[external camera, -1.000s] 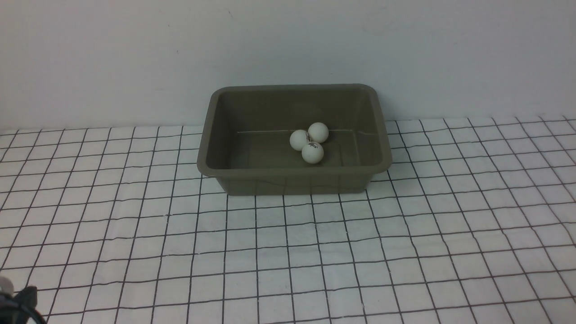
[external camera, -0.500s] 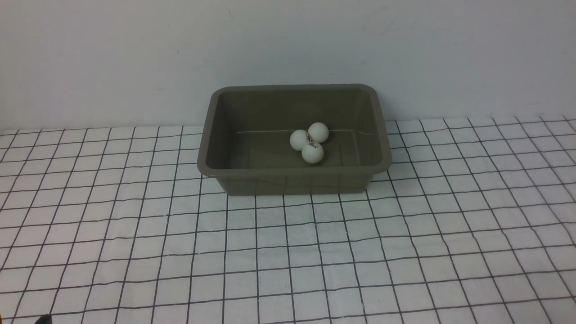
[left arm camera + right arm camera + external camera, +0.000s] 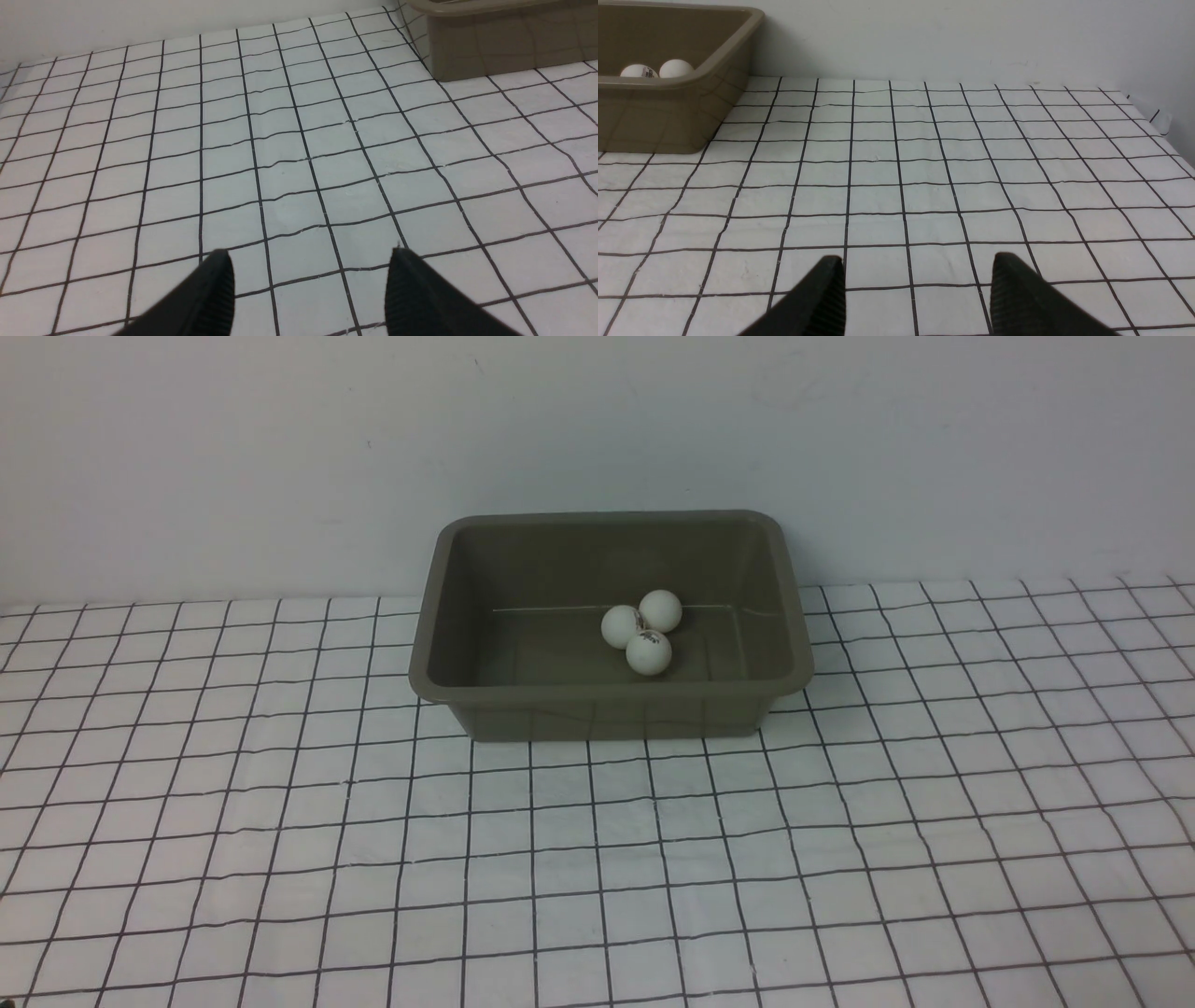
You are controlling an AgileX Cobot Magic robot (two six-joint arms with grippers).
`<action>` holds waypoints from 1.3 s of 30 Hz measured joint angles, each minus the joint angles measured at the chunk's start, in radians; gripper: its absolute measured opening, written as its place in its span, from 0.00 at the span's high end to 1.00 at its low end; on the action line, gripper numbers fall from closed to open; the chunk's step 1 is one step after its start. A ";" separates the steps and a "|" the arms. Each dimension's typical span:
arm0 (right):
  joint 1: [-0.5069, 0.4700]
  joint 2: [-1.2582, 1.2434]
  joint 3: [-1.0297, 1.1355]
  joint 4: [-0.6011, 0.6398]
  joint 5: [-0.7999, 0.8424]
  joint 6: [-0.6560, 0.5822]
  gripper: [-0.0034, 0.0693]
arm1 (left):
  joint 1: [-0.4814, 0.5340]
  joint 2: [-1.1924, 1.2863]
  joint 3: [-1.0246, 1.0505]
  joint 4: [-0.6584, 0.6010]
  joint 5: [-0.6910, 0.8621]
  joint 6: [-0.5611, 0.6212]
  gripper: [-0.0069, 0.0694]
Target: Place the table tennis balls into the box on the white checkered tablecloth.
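The olive-grey box [image 3: 439,616] stands at the back middle of the white checkered tablecloth [image 3: 597,859]. Three table tennis balls [image 3: 648,651] lie clustered together on its floor, right of centre. Neither arm shows in the front view. In the left wrist view my left gripper [image 3: 309,254] is open over bare cloth, with a corner of the box [image 3: 504,46] far ahead. In the right wrist view my right gripper [image 3: 917,260] is open over bare cloth too; the box [image 3: 682,116] shows ahead with two balls [image 3: 675,68] peeking over its rim.
A plain pale wall [image 3: 597,429] rises right behind the box. The cloth is slightly wrinkled and its far right edge [image 3: 1157,121] shows in the right wrist view.
A dark part of the left arm at the front view's lower left corner has drawn back out of the picture. The box and its balls have not moved.
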 joint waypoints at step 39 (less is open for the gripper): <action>0.000 0.000 0.000 0.000 -0.001 0.000 0.42 | 0.000 0.000 0.066 0.001 -0.082 -0.003 0.39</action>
